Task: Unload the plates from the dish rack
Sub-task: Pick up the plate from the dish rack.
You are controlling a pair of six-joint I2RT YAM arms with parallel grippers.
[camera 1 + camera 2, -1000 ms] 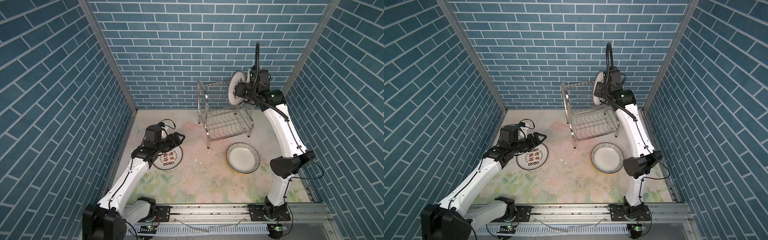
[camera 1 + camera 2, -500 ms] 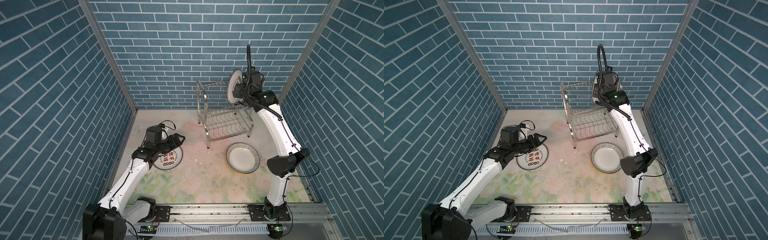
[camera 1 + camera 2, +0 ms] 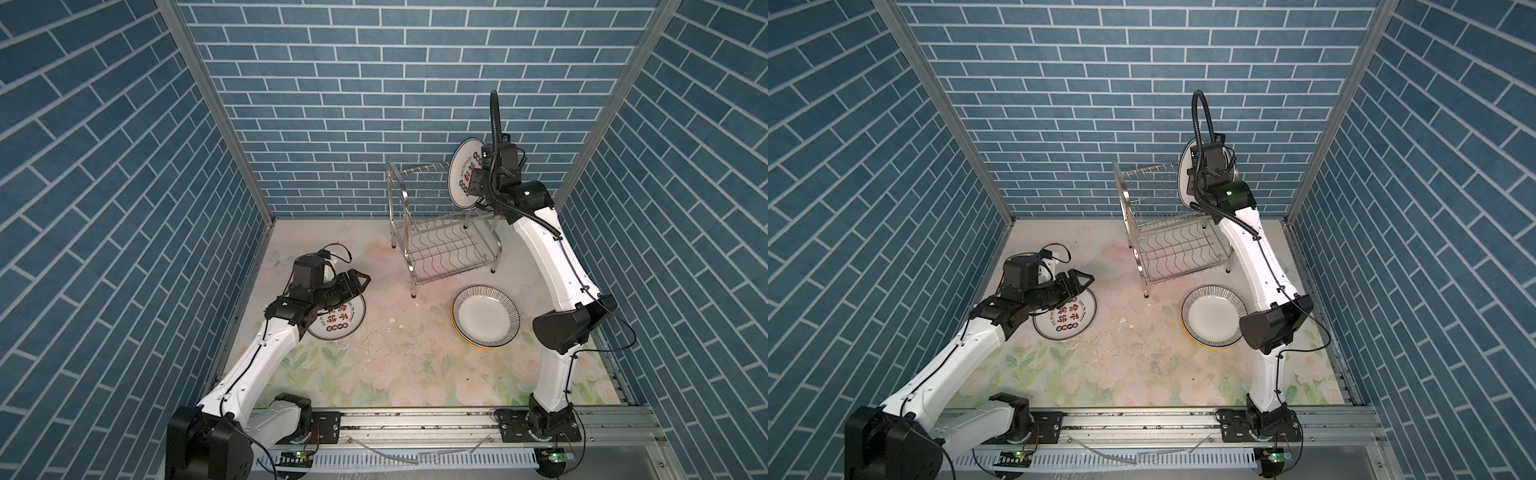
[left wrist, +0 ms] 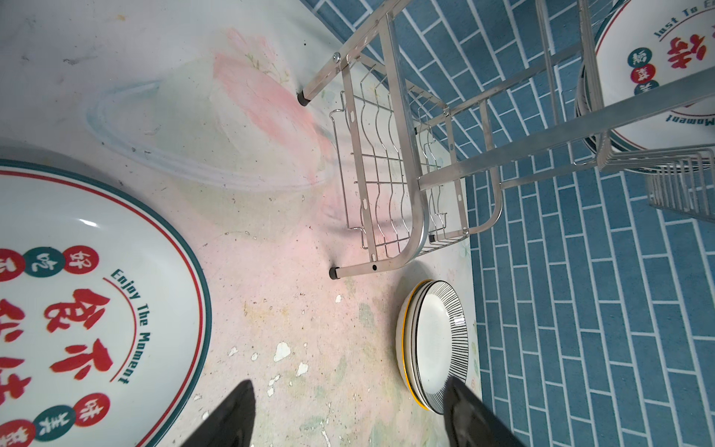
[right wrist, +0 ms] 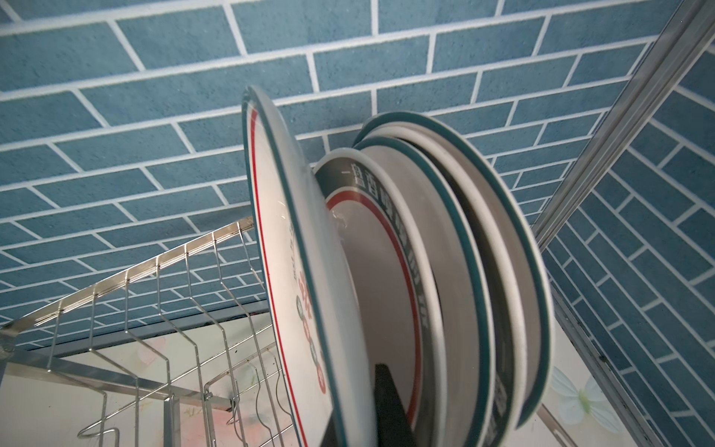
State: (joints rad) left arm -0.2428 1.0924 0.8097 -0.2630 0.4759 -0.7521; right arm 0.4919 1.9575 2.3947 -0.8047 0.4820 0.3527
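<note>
Currently, the shiny stainless steel wire dish rack [image 3: 440,241] stands at the back edge of the floral-printed table [image 3: 395,365], toward its right back corner. The right gripper [image 3: 477,185] is clamped on the rim of the front plate [image 3: 462,174], a round white ceramic plate with a green band and red lettering, at the right end of the upper tier. In the right wrist view, one black finger [image 5: 389,402] sits between this plate and the other green-banded plates [image 5: 483,271], which stand on edge behind it. The front plate leans away from them.

The left gripper [image 3: 360,279] hovers with jaws apart over the far rim of a second red-lettered plate [image 3: 338,322], which lies flat near the left edge. A black-striped white plate [image 3: 486,322] lies stacked on a yellow-edged plate [image 4: 401,340] just in front of the rack, toward the right edge.
</note>
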